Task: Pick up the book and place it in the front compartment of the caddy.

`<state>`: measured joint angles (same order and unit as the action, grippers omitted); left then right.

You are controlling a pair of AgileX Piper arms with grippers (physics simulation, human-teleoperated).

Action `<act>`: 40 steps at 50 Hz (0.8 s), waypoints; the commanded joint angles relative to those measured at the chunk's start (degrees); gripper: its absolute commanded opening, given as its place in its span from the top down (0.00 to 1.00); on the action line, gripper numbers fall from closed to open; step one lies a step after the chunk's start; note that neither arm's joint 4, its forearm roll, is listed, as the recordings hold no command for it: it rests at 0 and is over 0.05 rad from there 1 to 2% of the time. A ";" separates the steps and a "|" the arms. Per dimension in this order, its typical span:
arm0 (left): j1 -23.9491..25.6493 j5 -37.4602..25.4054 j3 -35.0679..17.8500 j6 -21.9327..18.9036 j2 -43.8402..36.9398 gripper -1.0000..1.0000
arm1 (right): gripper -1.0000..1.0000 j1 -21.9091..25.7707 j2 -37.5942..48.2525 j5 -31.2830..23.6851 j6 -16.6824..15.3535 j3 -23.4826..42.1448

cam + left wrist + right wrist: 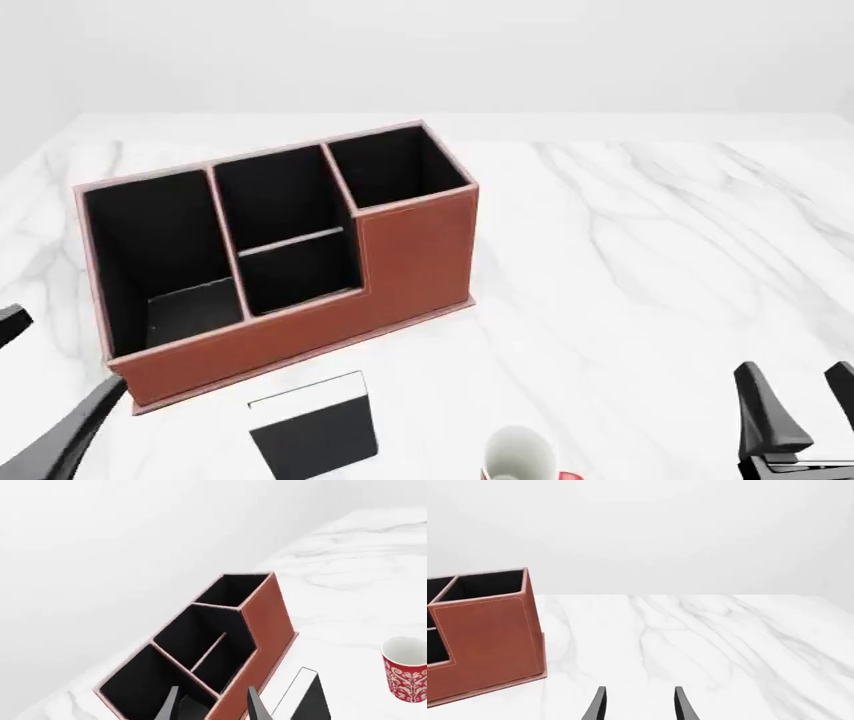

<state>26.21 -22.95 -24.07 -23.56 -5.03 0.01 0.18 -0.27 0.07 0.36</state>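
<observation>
The black book point(315, 428) with a white strip stands upright on the table just in front of the caddy point(400, 260); it also shows in the left wrist view point(308, 696). The reddish-brown caddy stands at centre-left, seen too in the left wrist view point(267, 625) and the right wrist view point(490, 635). Its front compartment point(274, 195) is the middle cell point(187, 635) in front of the low divider, and it is empty. My left gripper point(40, 385) is open and empty at the caddy's near-left corner point(213, 707). My right gripper point(801, 400) is open and empty, far right of the book point(640, 705).
A white-and-red mug point(521, 460) stands right of the book near the front edge, also in the left wrist view point(405, 676). The white marble table point(641, 260) stretches to the right of the caddy. The caddy's large cell point(154, 260) is at its left end.
</observation>
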 commanded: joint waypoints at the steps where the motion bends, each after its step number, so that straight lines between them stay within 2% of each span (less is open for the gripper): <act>1: 9.55 -9.43 -8.03 -4.99 -9.07 0.00 | 0.00 -0.01 0.00 0.08 -0.04 -0.06; 7: 13.19 -13.01 -11.73 -5.80 -14.11 0.00 | 0.00 -0.01 0.00 0.08 -0.03 -0.06; 11: 14.07 -14.30 -9.89 -9.57 -17.57 0.00 | 0.00 -0.01 0.00 0.09 -0.02 -0.06; 15: 14.71 -16.46 -11.77 -10.38 -20.33 0.00 | 0.00 0.00 0.00 0.08 -0.03 -0.06; 17: 16.16 -19.30 -12.81 -8.95 -23.83 0.00 | 0.00 0.00 0.00 0.08 -0.04 -0.06; 20: 18.42 -21.35 -13.26 -8.95 -25.71 0.00 | 0.00 0.01 0.00 0.08 -0.02 -0.06; 29: 18.62 -23.17 -15.93 -10.61 -30.04 0.00 | 0.00 0.00 0.00 0.08 -0.04 -0.06; 32: 16.37 -22.83 -16.77 -11.00 -32.10 0.00 | 0.00 -0.01 0.00 0.08 -0.03 -0.06; 40: 17.16 -23.25 -19.03 -11.82 -36.68 0.00 | 0.00 0.00 0.00 0.08 -0.03 -0.06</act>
<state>45.84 -45.43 -41.12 -35.46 -35.88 0.01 0.18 -0.27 0.07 0.37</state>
